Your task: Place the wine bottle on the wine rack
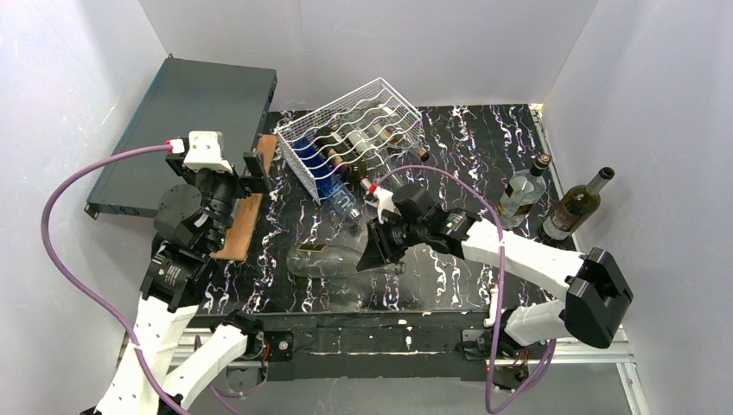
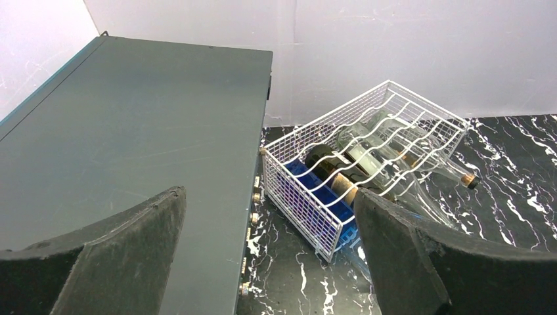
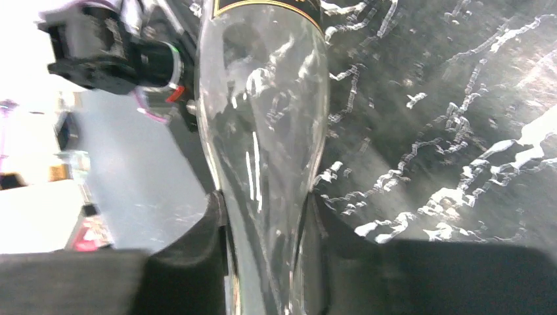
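Note:
A clear wine bottle (image 1: 333, 259) is held over the black marbled table, base to the left. My right gripper (image 1: 373, 252) is shut on its neck end. In the right wrist view the glass wine bottle (image 3: 266, 118) runs up from between the two dark fingers of the right gripper (image 3: 266, 226), which press on both sides of it. The white wire wine rack (image 1: 359, 108) stands tilted at the back centre with several bottles in it. My left gripper (image 1: 258, 173) hangs open left of the wine rack (image 2: 368, 141), holding nothing.
A flat dark grey box (image 1: 194, 112) lies at the back left, beside the left gripper (image 2: 269, 226). A wooden board (image 1: 244, 223) lies under the left arm. A clear bottle (image 1: 521, 194) and a dark bottle (image 1: 577, 206) stand upright at the right.

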Robot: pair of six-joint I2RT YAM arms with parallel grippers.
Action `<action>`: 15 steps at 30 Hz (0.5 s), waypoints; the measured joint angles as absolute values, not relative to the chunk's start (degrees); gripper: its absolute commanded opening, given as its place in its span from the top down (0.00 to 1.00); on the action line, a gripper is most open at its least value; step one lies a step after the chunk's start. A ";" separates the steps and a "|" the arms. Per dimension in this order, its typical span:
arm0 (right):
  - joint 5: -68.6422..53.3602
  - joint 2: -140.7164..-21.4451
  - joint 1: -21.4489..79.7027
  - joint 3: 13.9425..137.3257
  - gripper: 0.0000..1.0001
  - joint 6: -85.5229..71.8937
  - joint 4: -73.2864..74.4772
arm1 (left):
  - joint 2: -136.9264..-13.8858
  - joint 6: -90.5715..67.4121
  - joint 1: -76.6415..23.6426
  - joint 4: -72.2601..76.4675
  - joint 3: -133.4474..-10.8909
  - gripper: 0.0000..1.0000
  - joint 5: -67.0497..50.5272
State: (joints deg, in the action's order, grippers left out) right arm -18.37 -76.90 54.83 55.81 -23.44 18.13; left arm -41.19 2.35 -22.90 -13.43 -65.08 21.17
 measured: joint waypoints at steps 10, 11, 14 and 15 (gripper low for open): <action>-21.39 -76.93 50.28 55.44 0.99 -30.83 13.34 | -41.04 2.37 -22.90 -13.28 -64.97 0.01 21.69; -20.71 -77.10 50.02 55.33 0.99 -30.59 13.80 | -41.04 2.37 -22.90 -13.30 -64.97 0.01 21.69; -20.73 -77.65 49.04 53.21 0.99 -31.75 11.92 | -41.08 2.37 -22.90 -13.28 -64.97 0.01 21.69; -20.80 -78.04 48.86 52.99 0.99 -32.21 11.73 | -41.10 2.37 -22.90 -13.28 -64.97 0.01 21.71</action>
State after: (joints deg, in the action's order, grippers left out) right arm -20.80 -78.04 48.86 52.99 -32.21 11.73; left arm -41.10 2.37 -22.90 -13.28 -64.97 21.71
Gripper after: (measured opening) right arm 0.515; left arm 0.992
